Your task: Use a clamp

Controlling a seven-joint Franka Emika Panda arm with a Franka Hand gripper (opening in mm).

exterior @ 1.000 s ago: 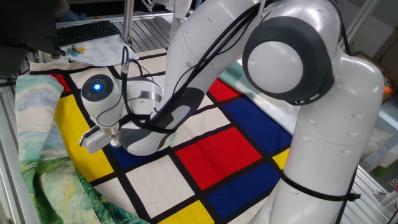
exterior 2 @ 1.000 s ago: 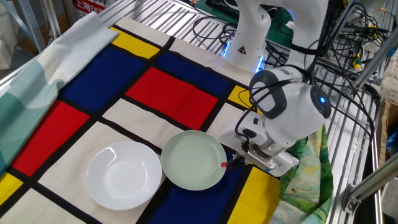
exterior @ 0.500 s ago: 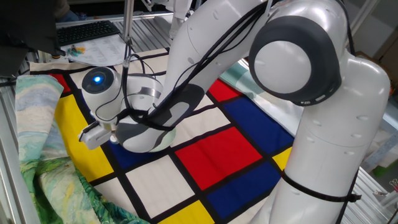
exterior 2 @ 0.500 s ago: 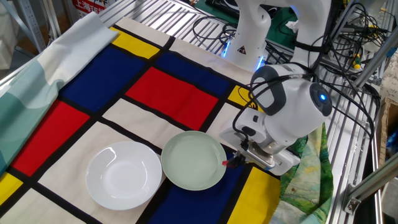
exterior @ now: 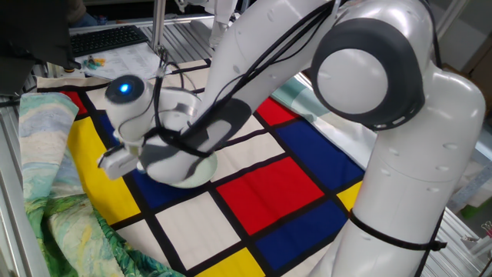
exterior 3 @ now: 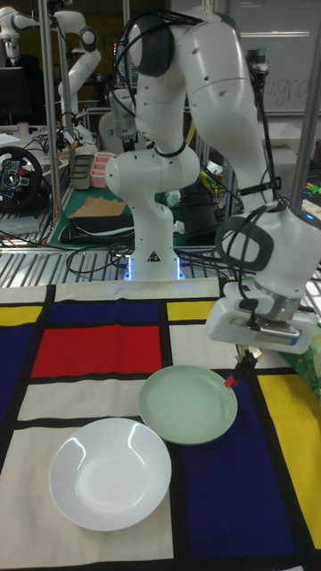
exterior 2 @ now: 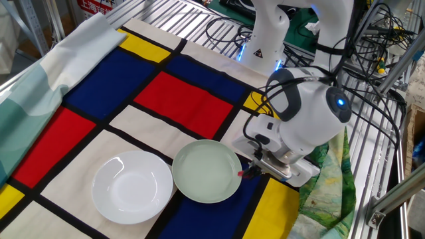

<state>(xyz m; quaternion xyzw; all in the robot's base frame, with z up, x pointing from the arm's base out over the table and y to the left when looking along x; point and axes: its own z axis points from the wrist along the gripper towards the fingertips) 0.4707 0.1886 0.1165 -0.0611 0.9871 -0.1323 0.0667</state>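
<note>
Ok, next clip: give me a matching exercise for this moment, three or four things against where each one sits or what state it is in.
Things:
1. pale green round bowl
2. white round bowl
3. small red-pink clamp
4. robot's black two-finger gripper

Places or states:
A. at the green bowl's rim, pinched between the fingers
B. on a cream square, nearest the front table edge in the tall view
C. shut, pointing down under the white wrist
D. across a black line, between the white bowl and the arm

Pairs: 1-D, 2-B, 3-A, 4-C
</note>
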